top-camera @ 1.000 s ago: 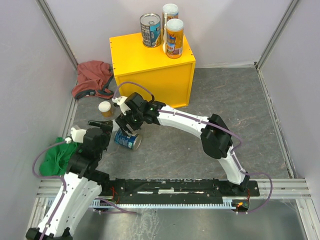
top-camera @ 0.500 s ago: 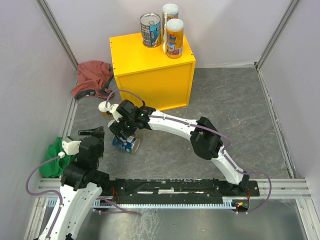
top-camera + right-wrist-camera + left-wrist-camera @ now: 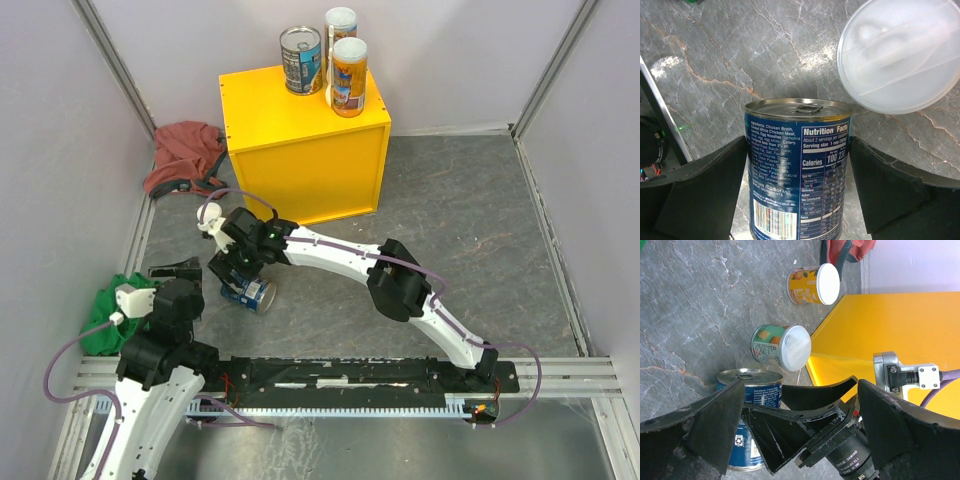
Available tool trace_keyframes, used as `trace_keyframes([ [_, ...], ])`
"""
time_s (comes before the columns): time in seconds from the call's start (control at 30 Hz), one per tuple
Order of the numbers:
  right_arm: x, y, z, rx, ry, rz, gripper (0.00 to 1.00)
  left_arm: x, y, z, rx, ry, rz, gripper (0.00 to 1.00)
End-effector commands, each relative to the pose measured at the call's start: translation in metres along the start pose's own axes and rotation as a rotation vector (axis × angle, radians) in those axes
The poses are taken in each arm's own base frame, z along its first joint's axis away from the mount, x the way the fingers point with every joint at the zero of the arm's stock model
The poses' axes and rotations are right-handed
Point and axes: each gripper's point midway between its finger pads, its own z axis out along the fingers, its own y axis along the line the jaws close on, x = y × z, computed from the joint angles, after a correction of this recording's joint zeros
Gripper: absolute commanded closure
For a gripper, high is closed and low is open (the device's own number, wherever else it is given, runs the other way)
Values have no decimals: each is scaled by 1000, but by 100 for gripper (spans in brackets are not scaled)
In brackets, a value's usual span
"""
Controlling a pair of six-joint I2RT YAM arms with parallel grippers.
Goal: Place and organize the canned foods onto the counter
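Though its jaws gape wide with nothing between them, the left gripper (image 3: 800, 387) hangs nearest, close to the green cloth (image 3: 103, 318). Just past it, the right gripper (image 3: 799, 150) straddles a blue tin (image 3: 247, 292) lying on its side on the floor. Its fingers (image 3: 705, 190) sit against both flanks, but I cannot tell whether they squeeze. A green-labelled short can (image 3: 782, 347) and an orange-labelled short can (image 3: 812, 284) stand beyond. Farthest back, the yellow counter (image 3: 300, 170) carries a second tin (image 3: 300, 60) and two tall orange cans (image 3: 349, 75).
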Motion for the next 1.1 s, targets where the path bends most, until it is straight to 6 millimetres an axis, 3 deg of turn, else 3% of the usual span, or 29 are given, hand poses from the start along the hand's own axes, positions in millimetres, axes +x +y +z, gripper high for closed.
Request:
trace_keyframes([
  [0.0, 20, 5, 17, 0, 59, -8, 11, -15, -12, -7, 31, -49, -56, 1],
  [0.23, 40, 2, 32, 15, 117, 2, 9, -15, -11, -9, 33, -42, -56, 2],
  [0.6, 53, -3, 43, 47, 163, 26, 7, -13, -9, -11, 39, -25, -59, 2],
  [0.67, 66, -8, 50, 65, 202, 39, 8, -13, -8, -11, 38, -23, -58, 2],
  [1.07, 95, -26, 48, 170, 320, 75, 12, -11, -8, -11, 49, -9, -73, 3],
])
